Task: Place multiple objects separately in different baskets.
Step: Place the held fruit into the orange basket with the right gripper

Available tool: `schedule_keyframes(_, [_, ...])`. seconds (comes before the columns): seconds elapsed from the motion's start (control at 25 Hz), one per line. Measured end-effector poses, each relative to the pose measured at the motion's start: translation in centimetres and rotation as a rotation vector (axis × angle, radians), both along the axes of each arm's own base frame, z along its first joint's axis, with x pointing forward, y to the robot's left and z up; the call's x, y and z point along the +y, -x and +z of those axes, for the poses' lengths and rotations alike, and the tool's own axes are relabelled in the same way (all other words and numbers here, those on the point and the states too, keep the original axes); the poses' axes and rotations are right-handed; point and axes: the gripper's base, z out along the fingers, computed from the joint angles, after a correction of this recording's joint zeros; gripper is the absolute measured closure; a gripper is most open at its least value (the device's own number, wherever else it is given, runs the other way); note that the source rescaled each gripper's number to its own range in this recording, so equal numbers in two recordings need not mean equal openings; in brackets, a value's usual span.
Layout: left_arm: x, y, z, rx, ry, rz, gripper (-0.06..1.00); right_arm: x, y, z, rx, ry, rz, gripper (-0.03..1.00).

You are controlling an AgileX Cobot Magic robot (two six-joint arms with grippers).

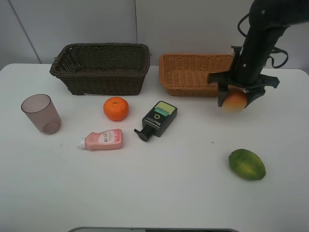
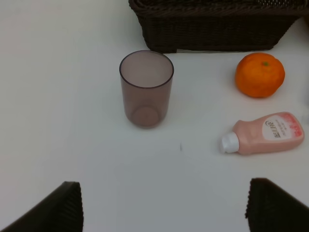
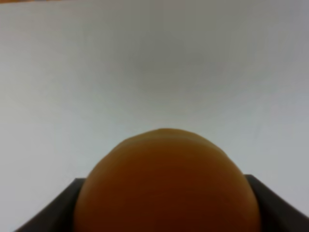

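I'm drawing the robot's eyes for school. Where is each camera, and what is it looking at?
Exterior high: up above, looking down on the table; the right arm and right tool holding the peach show.
Left wrist: on the left arm, looking at the cup and orange; the open left tool shows.
Right wrist: close behind the peach; right tool's edges show.
Exterior high and left wrist share cup, orange, dark basket.

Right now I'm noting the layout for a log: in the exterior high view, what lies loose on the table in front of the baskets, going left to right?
mauve cup → pink bottle → orange → pump bottle → green fruit
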Motion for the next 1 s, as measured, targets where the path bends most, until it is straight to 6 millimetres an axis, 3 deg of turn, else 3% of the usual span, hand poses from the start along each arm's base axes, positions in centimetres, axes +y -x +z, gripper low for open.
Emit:
schedule_keyframes(0.28, [0.0,0.0,0.0,0.0,0.0,0.0,0.13,1.2,-2.6,4.0,-0.099,-0.074,0.111,0.97])
schedule_keyframes(0.4, [0.0,0.0,0.0,0.0,0.0,0.0,0.13,1.5,-4.1,4.6,-0.121,-0.069,0.126,0.97])
schedule_keyframes(0.76, [0.0,0.0,0.0,0.0,0.0,0.0,0.13,2.2,-9.9,4.0,-0.21,-0.007,0.189,0.97])
schedule_keyframes(1.0, [0.0,0.0,0.0,0.0,0.0,0.0,0.13,2.5,-11.9,0.6,-0.216,0.011,0.198,0.97])
